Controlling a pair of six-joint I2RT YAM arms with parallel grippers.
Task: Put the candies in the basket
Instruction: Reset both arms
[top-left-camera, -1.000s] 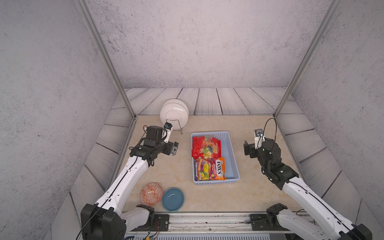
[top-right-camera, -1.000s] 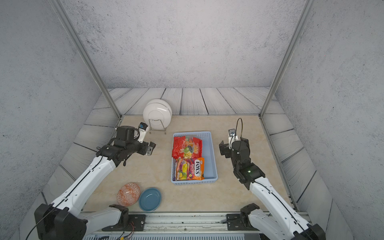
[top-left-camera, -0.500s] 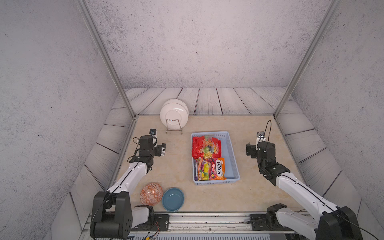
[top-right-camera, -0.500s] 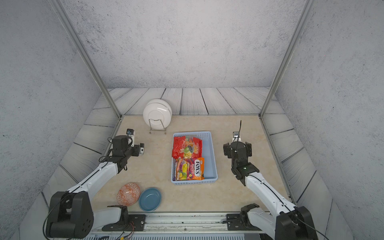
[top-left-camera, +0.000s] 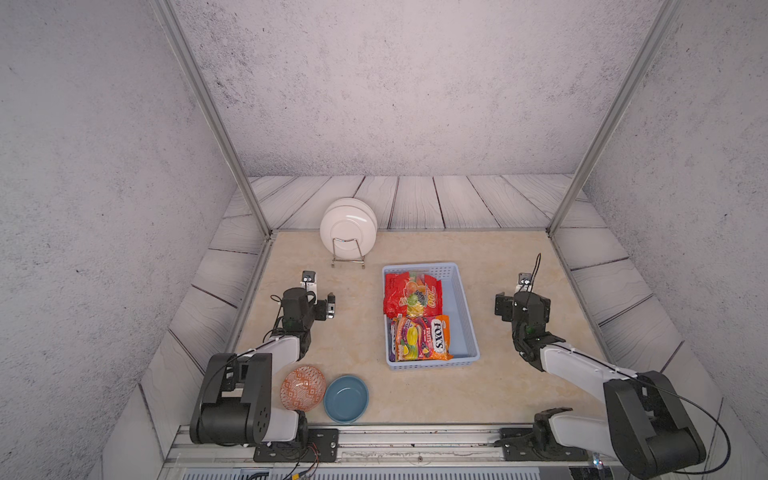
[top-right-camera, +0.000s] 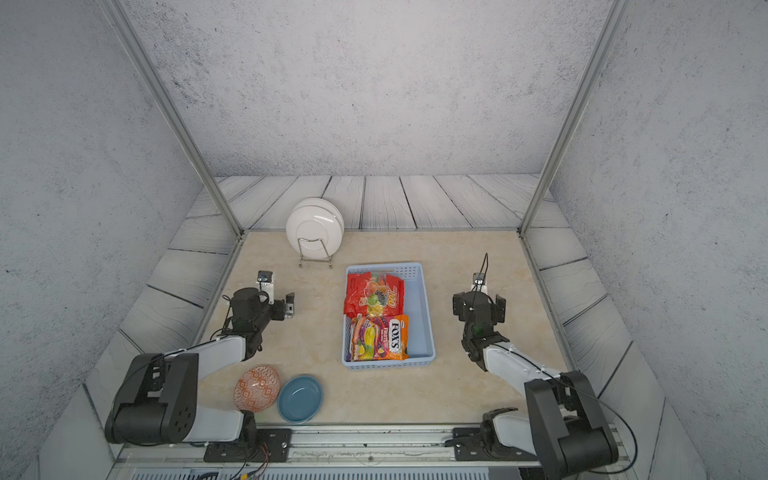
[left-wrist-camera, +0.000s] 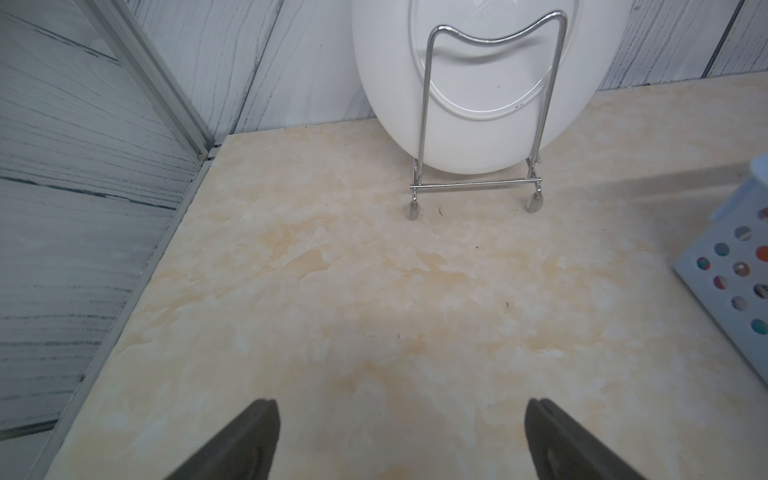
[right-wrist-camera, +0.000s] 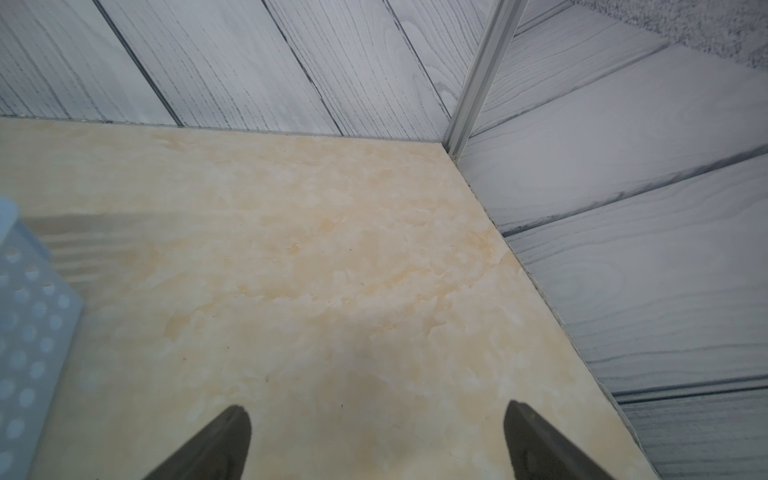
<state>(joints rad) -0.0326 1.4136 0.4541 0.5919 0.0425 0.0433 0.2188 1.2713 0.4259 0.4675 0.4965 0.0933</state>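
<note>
While the surface (top-left-camera: 353, 332) carries the basket (top-left-camera: 459, 307), with the big red bag (top-left-camera: 411, 296) and the smaller orange FOX'S bag (top-left-camera: 432, 338) lying flat inside, you should judge these candies light, limp and slippery, best pinched at a crimped edge, and both arms' jaws hang spread, empty, either side.
</note>
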